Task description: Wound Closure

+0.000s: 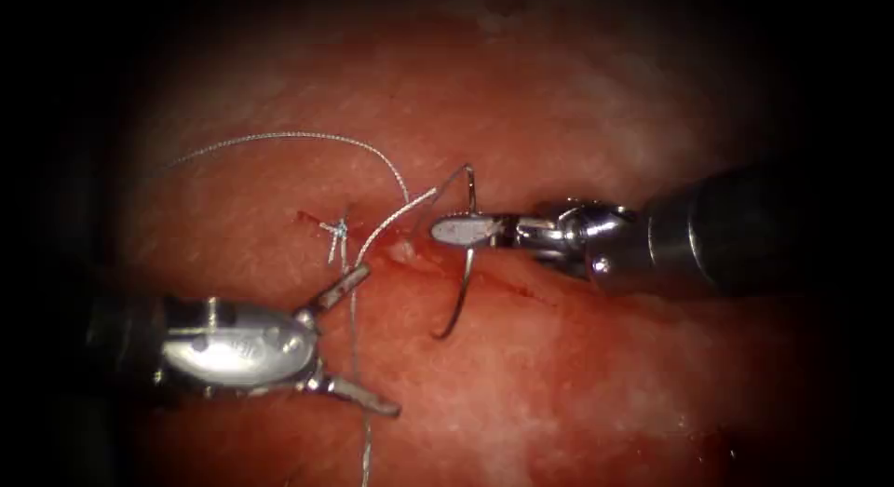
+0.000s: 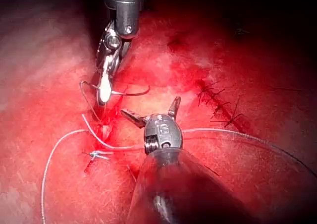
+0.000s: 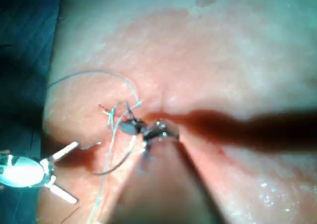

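My right tool (image 1: 456, 231) (image 3: 130, 127) reaches in from the right, jaws shut on the curved needle (image 1: 463, 282) (image 2: 133, 93) near mid-curve. The needle stands across the cut (image 1: 521, 280): one end hangs free below, the other points up above the jaws, and thread bends down from it to the cut's edge, where I cannot tell if it enters the tissue. My left tool (image 1: 380, 340) (image 2: 150, 105) lies left of the needle, jaws wide open and holding nothing. The thread (image 1: 354, 338) runs down between its two jaws. A knotted stitch (image 1: 335, 231) (image 2: 96, 154) sits at the cut's left end.
A long loop of thread (image 1: 298, 135) arcs over the tissue above the knot. Several older dark stitches (image 2: 218, 102) cross another line beyond the left tool. Red fluid stains the tissue around the cut.
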You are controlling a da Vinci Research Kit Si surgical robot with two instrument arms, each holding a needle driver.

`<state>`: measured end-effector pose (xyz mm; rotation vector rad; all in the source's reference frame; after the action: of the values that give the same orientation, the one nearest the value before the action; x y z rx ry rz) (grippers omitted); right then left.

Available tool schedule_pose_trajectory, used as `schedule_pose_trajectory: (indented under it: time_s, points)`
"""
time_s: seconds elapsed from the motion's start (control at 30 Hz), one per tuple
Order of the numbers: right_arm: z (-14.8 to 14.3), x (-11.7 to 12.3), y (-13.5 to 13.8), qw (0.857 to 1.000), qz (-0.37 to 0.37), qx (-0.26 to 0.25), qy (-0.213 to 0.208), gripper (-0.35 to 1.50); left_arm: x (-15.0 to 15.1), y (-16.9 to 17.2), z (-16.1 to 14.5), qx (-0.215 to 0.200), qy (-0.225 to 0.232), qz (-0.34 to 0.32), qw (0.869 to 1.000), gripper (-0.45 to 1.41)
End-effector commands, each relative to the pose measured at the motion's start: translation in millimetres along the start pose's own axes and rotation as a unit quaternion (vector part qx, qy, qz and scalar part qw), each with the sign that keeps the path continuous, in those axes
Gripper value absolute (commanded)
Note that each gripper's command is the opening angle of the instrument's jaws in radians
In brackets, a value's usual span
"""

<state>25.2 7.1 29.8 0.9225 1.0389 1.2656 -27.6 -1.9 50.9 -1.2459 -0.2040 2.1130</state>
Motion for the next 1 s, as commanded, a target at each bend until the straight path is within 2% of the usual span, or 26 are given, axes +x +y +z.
schedule_pose_trajectory:
  time_s: [0.03,0.2,0.4,0.6,0.7,0.77,0.87,0.9,1.0]
  points:
    - [0.7,-1.3,0.1,1.000,0.001,0.001,-0.002,-0.35,-1.3,0.6,0.2,0.014,-0.010,-0.026,1.000,0.86]
    - [0.7,-1.3,0.0,1.000,-0.004,0.003,0.000,-0.35,-3.9,-1.1,0.7,0.045,-0.043,-0.090,0.994,0.68]
    - [1.1,-1.4,-0.3,1.000,-0.010,0.003,0.001,-0.35,-9.5,-3.7,4.5,0.076,-0.094,-0.135,0.983,0.66]
    - [1.1,-1.5,-0.3,1.000,-0.010,0.003,0.001,-0.35,-11.9,-4.9,5.9,0.078,-0.116,-0.150,0.979,0.64]
    - [1.1,-1.5,-0.3,1.000,-0.010,0.003,0.001,-0.35,-12.6,-5.0,6.1,0.064,-0.123,-0.152,0.979,0.46]
    - [1.1,-1.5,-0.3,1.000,-0.013,0.002,0.001,-0.35,-12.7,-4.9,6.2,0.055,-0.128,-0.153,0.978,0.24]
    - [1.1,-1.5,-0.3,1.000,-0.013,0.002,0.001,-0.35,-12.7,-4.7,6.2,0.046,-0.131,-0.154,0.978,-0.38]
    - [1.1,-1.4,-0.3,1.000,-0.013,0.002,0.001,-0.35,-12.6,-4.6,6.0,0.043,-0.131,-0.154,0.978,-0.45]
    - [1.1,-1.4,-0.3,1.000,-0.015,0.002,0.001,-0.35,-12.3,-4.3,5.7,0.040,-0.132,-0.144,0.980,-0.45]
